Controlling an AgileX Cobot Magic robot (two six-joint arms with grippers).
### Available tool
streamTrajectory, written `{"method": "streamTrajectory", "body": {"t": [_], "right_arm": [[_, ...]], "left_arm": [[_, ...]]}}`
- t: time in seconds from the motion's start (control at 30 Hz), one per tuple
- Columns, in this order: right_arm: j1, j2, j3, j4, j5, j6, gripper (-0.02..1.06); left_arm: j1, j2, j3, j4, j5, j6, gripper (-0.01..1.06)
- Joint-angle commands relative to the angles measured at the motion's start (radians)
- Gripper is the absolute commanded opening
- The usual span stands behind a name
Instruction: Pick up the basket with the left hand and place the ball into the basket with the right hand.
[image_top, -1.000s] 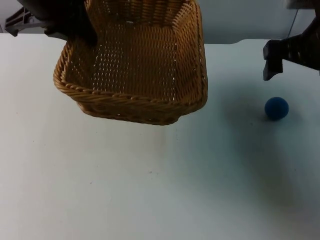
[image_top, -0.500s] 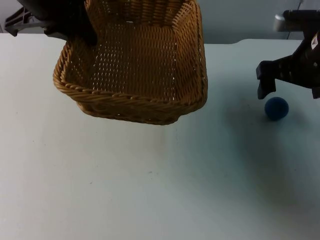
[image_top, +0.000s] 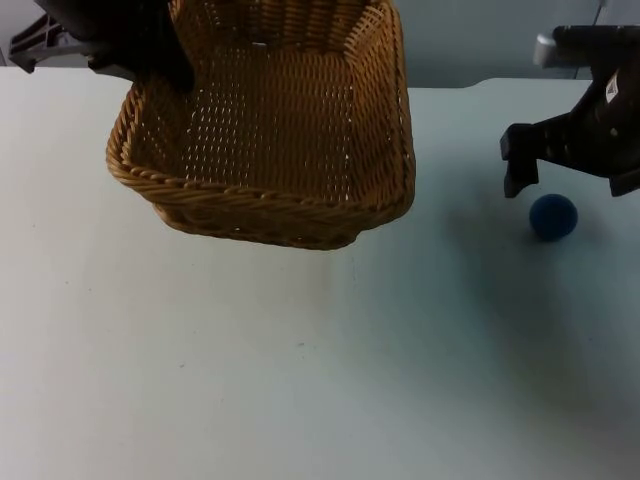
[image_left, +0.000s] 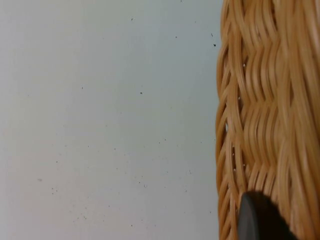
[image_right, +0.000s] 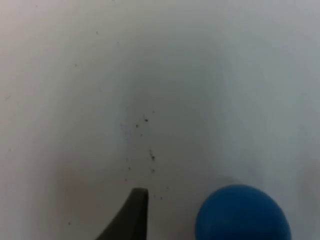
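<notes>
1. Over the table's (image_top: 300, 380) far left part: basket (image_top: 270, 150), woven wicker, lifted clear of the surface and tilted, casting a shadow below.
2. Left gripper (image_top: 150, 55): at the basket's far left corner, clenched on the rim; a fingertip (image_left: 257, 220) lies against the weave (image_left: 265, 100).
3. Ball (image_top: 553, 216), blue: on the table at the right, well apart from the basket.
4. Right gripper (image_top: 575, 165): hovering just above and behind the ball; jaws released, one fingertip (image_right: 132, 215) beside the ball (image_right: 242, 212).
</notes>
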Motion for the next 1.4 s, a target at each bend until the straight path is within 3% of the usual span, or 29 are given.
{"method": "streamTrajectory", "body": {"t": [0.0, 0.13, 0.4, 0.57, 0.63, 0.67, 0.8, 0.83, 0.9, 0.97, 1.07, 1.37], "right_arm": [[0.009, 0.02, -0.032, 0.026, 0.03, -0.04, 0.99], [0.012, 0.07, -0.097, 0.162, 0.086, -0.147, 0.99], [0.016, 0.102, -0.131, 0.164, 0.151, -0.137, 0.97], [0.016, 0.105, -0.133, 0.162, 0.144, -0.14, 0.95], [0.016, 0.105, -0.133, 0.162, 0.144, -0.138, 0.79], [0.016, 0.105, -0.133, 0.162, 0.144, -0.138, 0.79], [0.01, 0.105, -0.133, 0.145, 0.146, -0.083, 0.37], [0.01, 0.105, -0.133, 0.145, 0.146, -0.083, 0.37], [0.01, 0.105, -0.133, 0.136, 0.152, -0.072, 0.23], [0.01, 0.105, -0.133, 0.128, 0.155, -0.069, 0.19], [0.01, 0.105, -0.133, 0.113, 0.166, -0.061, 0.0], [0.015, 0.028, -0.135, 0.113, 0.202, -0.072, 0.0]], "left_arm": [[-0.001, 0.003, 0.0, -0.023, -0.009, -0.007, 0.0], [-0.001, 0.006, 0.0, -0.023, -0.009, -0.007, 0.0], [-0.001, 0.006, 0.0, -0.023, -0.009, -0.007, 0.0], [-0.001, 0.005, 0.0, -0.023, -0.007, -0.007, 0.0], [-0.001, 0.005, 0.0, -0.023, -0.005, -0.007, 0.0], [-0.001, 0.005, 0.0, -0.023, -0.005, -0.007, 0.0], [-0.001, 0.005, 0.0, -0.023, -0.002, -0.007, 0.0], [-0.001, 0.005, 0.0, -0.023, -0.002, -0.007, 0.0], [-0.001, 0.005, 0.0, -0.023, -0.002, -0.007, 0.0], [-0.001, 0.005, 0.0, -0.023, -0.002, -0.007, 0.0], [-0.001, 0.005, 0.0, -0.023, 0.001, -0.007, 0.0], [-0.001, 0.005, 0.0, -0.023, 0.004, -0.007, 0.0]]}}
